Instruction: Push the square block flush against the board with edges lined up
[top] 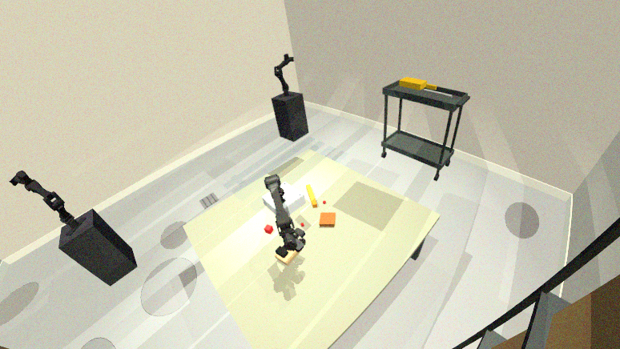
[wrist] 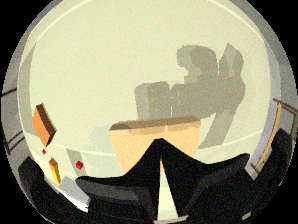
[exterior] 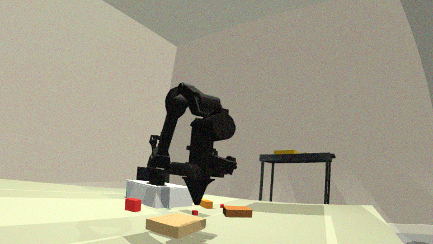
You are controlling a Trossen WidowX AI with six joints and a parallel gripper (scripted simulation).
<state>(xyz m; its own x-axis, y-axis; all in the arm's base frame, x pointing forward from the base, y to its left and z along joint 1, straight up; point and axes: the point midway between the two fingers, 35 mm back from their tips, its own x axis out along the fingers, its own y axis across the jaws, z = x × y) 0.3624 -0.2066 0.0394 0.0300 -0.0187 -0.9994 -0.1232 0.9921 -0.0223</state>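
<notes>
A tan square block (top: 287, 256) lies flat on the table near its middle; it also shows in the exterior view (exterior: 175, 224) and the wrist view (wrist: 156, 139). My gripper (exterior: 197, 200) is shut with nothing between the fingers. It points down just behind the tan block's far edge, low over the table, and I cannot tell whether it touches the block. A flat orange square block (top: 327, 218) lies to the right, apart from the tan one. A long yellow board (top: 311, 194) lies further back, beside the arm's white base (top: 283, 197).
A red cube (top: 268, 228) sits left of the arm. Two small red bits (top: 301, 224) (top: 324, 202) lie near the orange block and the board. A dark cart (top: 423, 121) stands off the table at the back right. Two other arms stand on dark pedestals (top: 96, 246) (top: 289, 114).
</notes>
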